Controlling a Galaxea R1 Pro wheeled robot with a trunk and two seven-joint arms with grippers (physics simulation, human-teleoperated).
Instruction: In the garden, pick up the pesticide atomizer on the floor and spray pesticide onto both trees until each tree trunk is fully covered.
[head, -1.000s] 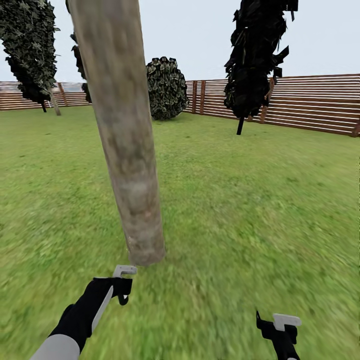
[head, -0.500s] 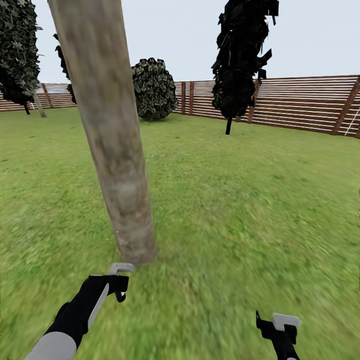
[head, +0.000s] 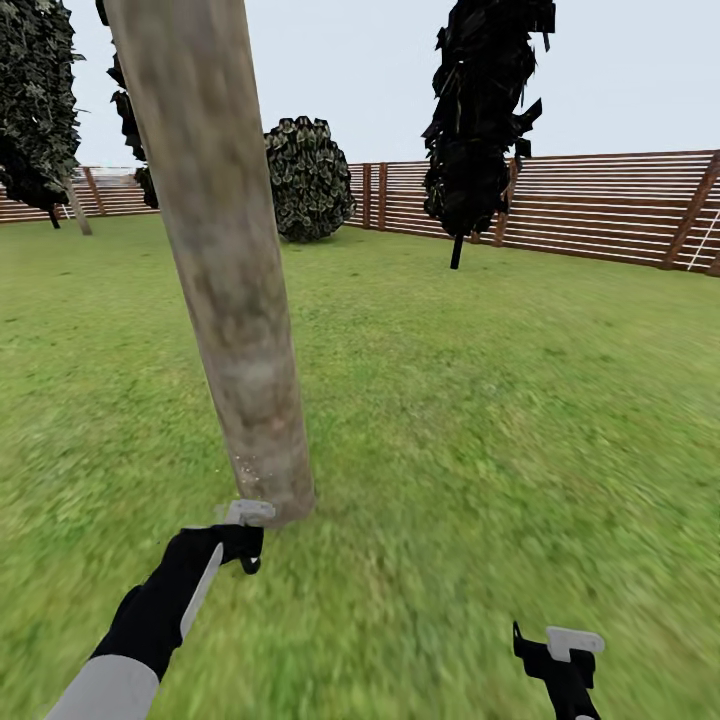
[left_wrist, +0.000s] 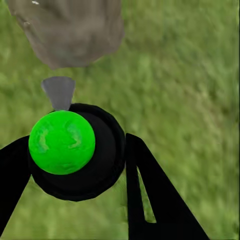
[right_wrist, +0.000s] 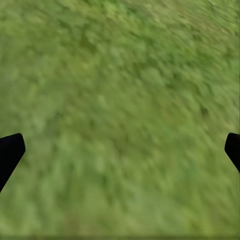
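The pesticide atomizer (left_wrist: 75, 152) sits pinched in the left gripper (left_wrist: 70, 165), a black finger pressed on either side of its dark round body. Its green cap faces the wrist camera and its grey nozzle points at the foot of the tree trunk (left_wrist: 67, 30), just beyond the tip. That aim explains the hold: the bottle is likely kept level and nose-forward so spray lands on the bark rather than on the grass (left_wrist: 185, 75).

In the head view the same gripper (head: 240, 535) is at about 7 o'clock, with its own pale bracket just beside the trunk's (head: 225, 260) base, near or touching it; I cannot tell which. A faint speckle of pale dots shows low on the bark there. The left arm reaches forward and slightly inward from the frame's lower corner, forearm nearly straight, wrist low near the ground.

The right gripper (head: 560, 655) hangs at about 5 o'clock, well apart from the trunk, over bare lawn. Its fingers (right_wrist: 10, 152) are spread wide with nothing between them, the arm tucked back, apparently idle.

At 12 to 1 o'clock stands a black-leaved tree (head: 485, 120) before the slatted fence (head: 600, 205).
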